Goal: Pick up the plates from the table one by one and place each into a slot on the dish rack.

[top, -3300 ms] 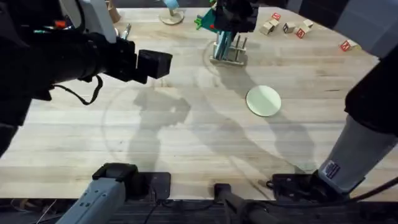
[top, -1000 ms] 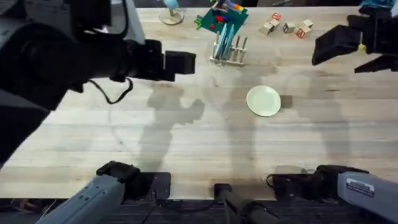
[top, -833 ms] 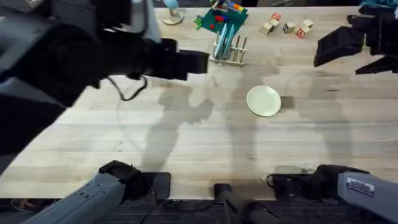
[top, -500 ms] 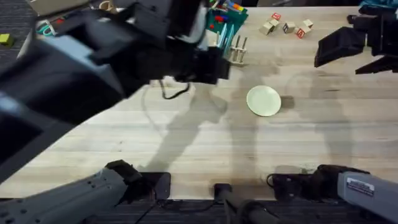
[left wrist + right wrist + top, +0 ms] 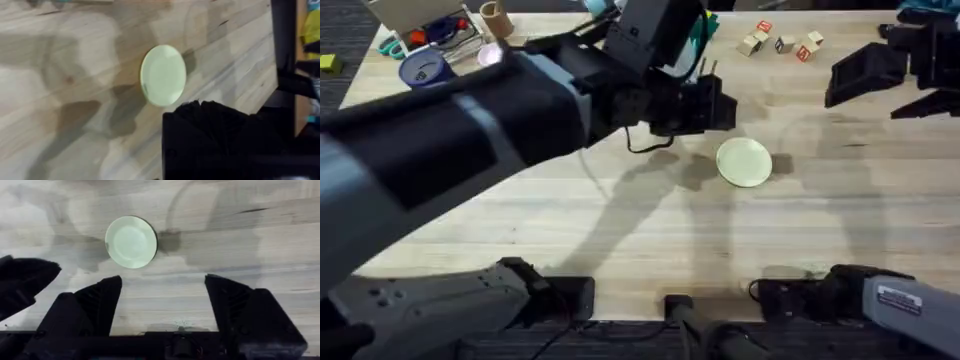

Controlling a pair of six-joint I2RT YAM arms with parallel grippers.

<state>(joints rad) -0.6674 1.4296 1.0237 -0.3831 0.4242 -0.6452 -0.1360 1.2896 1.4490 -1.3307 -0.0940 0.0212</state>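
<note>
Cream plate [image 5: 744,162] on plank table [image 5: 620,240]

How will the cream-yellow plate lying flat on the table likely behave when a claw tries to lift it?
The cream-yellow plate looks thin and stiff, so probably light. Lying flat on the table, its edge seems hard to catch; it may slide rather than lift.
</note>
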